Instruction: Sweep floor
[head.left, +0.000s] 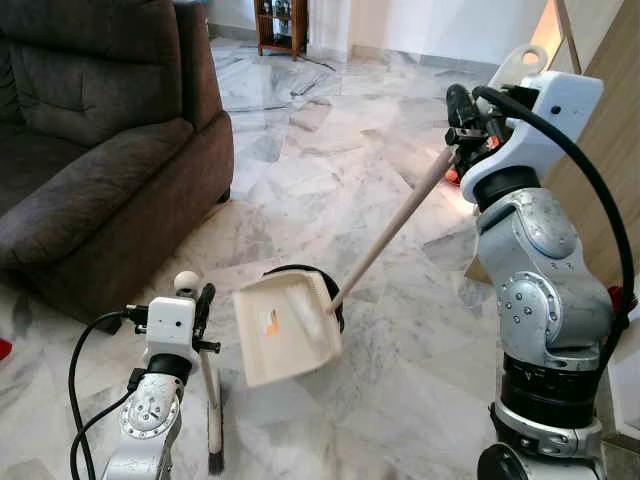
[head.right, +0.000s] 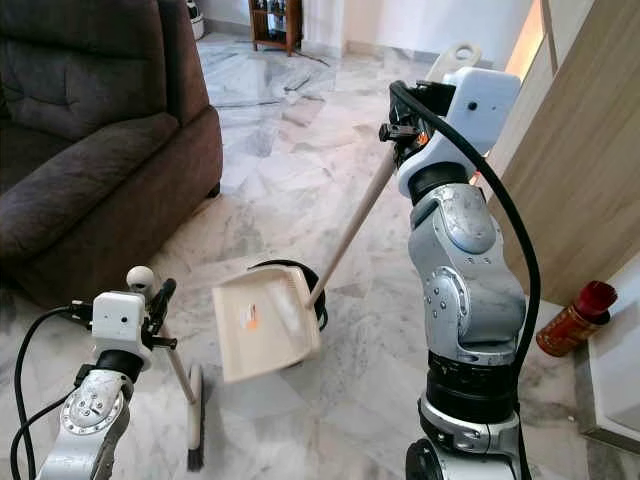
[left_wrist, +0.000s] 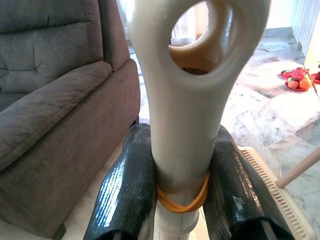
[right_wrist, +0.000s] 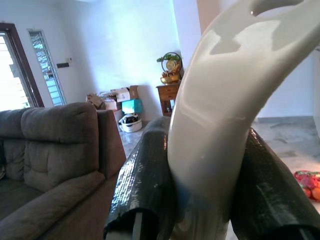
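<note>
Ideally, with the right pincer (head.right: 412, 128) clamped on the dustpan (head.right: 262, 325) handle and the pan tilted off the marble floor (head.left: 300, 140) beside the sofa (head.left: 100, 150), its lip gets lowered flat before the left pincer (head.left: 203, 310), gripping the brush (head.left: 213, 415), sweeps toward it.

- Bright daylight; glare streaks the glossy marble floor (head.left: 300, 130) at the far end.
- Head views sharp.
- Wrist views: near handles soft, window (right_wrist: 15, 75) overexposed.
</note>
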